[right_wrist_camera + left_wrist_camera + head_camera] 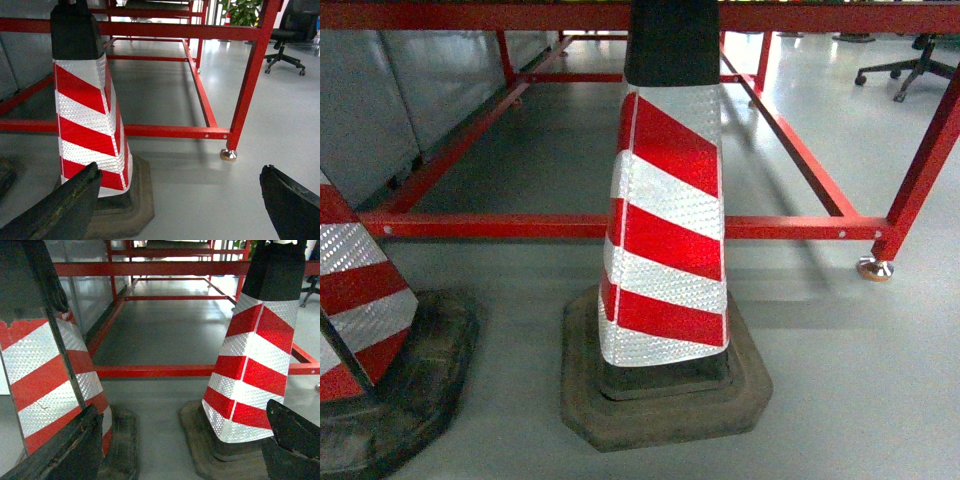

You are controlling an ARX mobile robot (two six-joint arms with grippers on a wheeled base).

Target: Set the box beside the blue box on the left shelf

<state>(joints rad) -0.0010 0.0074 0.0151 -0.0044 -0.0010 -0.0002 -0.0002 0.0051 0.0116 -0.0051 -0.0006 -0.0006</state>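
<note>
The box and the blue box are out of view in all three views, and no shelf surface shows. My left gripper (182,412) hangs open low over the grey floor, its dark fingers (75,445) spread wide with nothing between them. It sits between two striped cones. My right gripper (180,172) is also open and empty, just above the floor, with a cone beside its left finger (65,205). Neither gripper appears in the head view.
A red-and-white traffic cone (665,240) on a rubber base stands directly ahead, with a second cone (360,300) at the left. Behind them runs a red steel frame (520,226) with a footed leg (875,266). An office chair (910,62) stands far right.
</note>
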